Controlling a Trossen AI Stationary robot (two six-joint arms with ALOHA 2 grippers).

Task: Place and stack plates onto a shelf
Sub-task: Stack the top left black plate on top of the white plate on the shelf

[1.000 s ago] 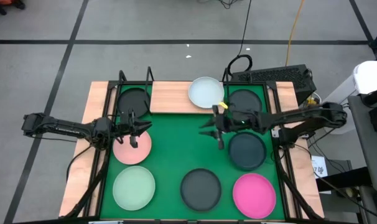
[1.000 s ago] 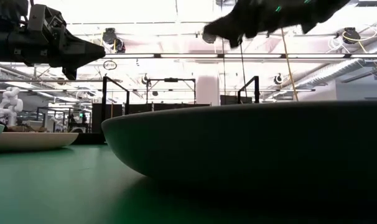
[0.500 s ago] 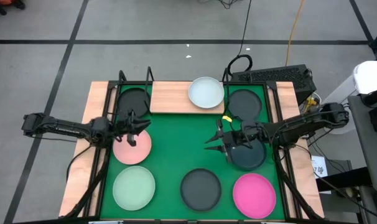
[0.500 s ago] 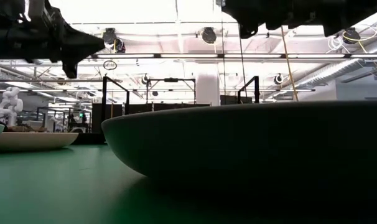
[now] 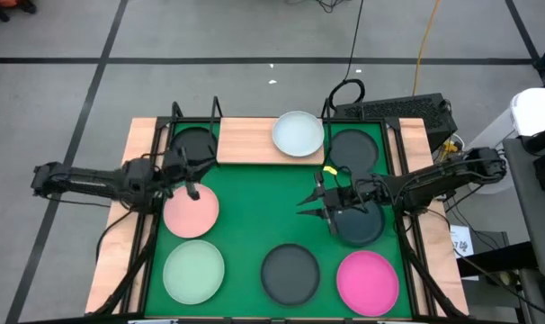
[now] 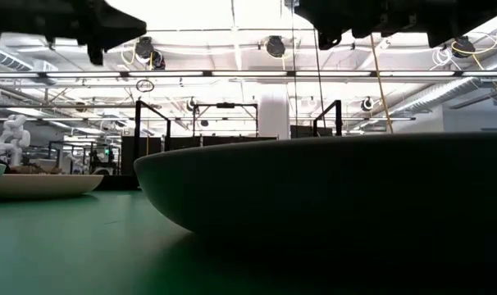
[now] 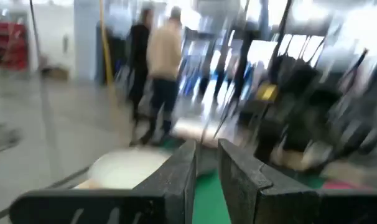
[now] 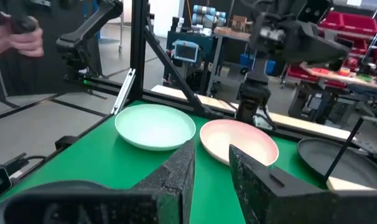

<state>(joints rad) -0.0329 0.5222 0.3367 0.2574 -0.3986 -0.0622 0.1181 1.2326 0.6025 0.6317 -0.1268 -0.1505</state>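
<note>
The shelf's light-wood plank point(image 5: 248, 142) stands at the table's far edge, and the white plate point(image 5: 298, 133) rests on its right end. One black plate point(image 5: 193, 144) lies beside its left end and another point(image 5: 353, 148) beside its right end. On the green mat lie the pale pink point(image 5: 192, 211), pale green point(image 5: 193, 273), dark grey point(image 5: 290, 273), hot pink point(image 5: 367, 281) and dark teal point(image 5: 358, 223) plates. My left gripper point(image 5: 188, 183) point(image 7: 207, 155) hovers open above the pink plate's far rim. My right gripper point(image 5: 310, 205) point(image 8: 210, 155) hovers open just left of the teal plate.
Black rod frames point(image 5: 196, 112) rise at the far corners and along both sides of the mat. Bare green mat point(image 5: 263, 202) lies in the middle between the two grippers. A bulky black box sits beyond the far right corner. People stand in the room behind point(image 7: 163, 68).
My right gripper has moved toward the table's near edge, from beside the far black plate to beside the teal plate, then held still. My left gripper has risen and tipped up over the pink plate's far rim. No plate has moved.
</note>
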